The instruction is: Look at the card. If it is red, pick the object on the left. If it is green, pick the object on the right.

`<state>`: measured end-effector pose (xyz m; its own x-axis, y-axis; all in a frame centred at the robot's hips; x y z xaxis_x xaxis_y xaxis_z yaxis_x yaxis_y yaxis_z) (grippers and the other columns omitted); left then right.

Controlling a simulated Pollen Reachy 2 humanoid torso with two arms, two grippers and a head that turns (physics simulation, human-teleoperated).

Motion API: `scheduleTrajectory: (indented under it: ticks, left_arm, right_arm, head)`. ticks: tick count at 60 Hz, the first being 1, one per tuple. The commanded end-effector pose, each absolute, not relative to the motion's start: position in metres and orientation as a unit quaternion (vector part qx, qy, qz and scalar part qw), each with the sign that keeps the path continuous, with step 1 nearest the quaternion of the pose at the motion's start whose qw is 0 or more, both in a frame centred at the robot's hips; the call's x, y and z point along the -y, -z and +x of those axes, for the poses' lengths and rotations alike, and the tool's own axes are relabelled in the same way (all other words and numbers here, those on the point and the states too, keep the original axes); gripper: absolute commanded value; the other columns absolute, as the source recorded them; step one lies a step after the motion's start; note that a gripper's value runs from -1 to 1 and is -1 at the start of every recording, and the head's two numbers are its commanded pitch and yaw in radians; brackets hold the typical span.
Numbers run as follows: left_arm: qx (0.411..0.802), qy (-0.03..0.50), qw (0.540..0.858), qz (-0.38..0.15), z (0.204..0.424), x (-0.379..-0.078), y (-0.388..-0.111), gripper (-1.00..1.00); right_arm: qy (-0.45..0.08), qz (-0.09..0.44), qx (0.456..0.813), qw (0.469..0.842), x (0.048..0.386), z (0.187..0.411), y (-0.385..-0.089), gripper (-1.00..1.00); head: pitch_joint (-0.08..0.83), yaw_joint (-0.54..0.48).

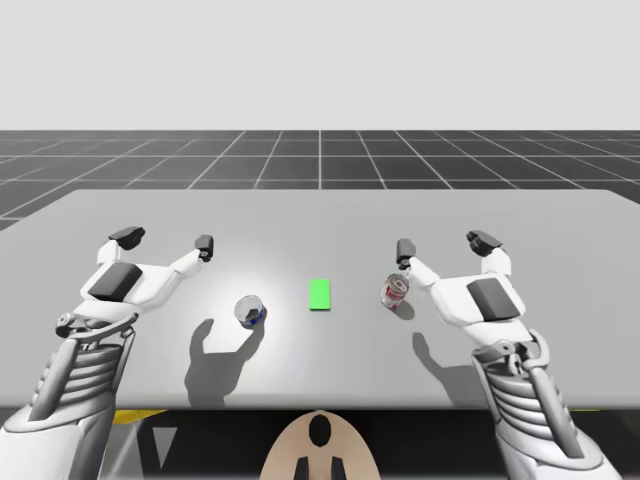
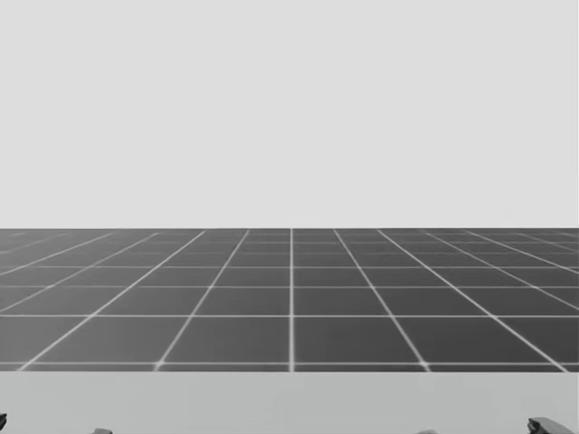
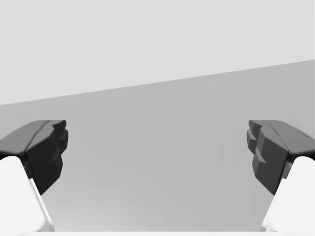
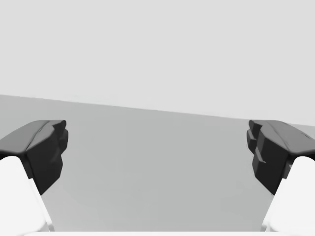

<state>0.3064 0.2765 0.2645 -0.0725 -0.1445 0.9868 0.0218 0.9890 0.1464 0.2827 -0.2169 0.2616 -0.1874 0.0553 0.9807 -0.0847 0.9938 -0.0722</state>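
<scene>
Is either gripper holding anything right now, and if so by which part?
Nothing is held: my left gripper and right gripper are both open and empty.

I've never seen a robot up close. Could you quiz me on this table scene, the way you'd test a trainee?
1. What colour is the card? A red, B green, C blue.
2. True or false: the left claw and the right claw are both open.
3. Fill in: of the blue can and the red can, the rule picks the ___ one.
Key: 1 B; 2 true; 3 red, since it stands on the right.
</scene>
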Motion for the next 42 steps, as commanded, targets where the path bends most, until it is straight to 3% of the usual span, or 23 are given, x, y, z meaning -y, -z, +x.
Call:
scheduleTrajectory:
  ticks: [1, 11, 42]
  left_arm:
    - [0.730, 0.061, 0.679, 0.043, 0.3062, -0.2771, -0.2646, -1.00]
    - [0.730, 0.060, 0.679, 0.043, 0.3062, -0.2771, -0.2648, -1.00]
    - [0.727, 0.066, 0.682, 0.049, 0.3084, -0.2763, -0.2621, -1.00]
  right_arm:
    - [-0.029, 0.018, 0.779, 0.626, 0.2151, 0.2792, -0.2620, -1.00]
    - [-0.033, 0.019, 0.784, 0.620, 0.2182, 0.2806, -0.2653, -1.00]
    - [-0.045, 0.010, 0.778, 0.627, 0.2164, 0.2839, -0.2595, -1.00]
  head:
    - [-0.047, 0.01]
    - [0.021, 0.00]
    - [0.493, 0.00]
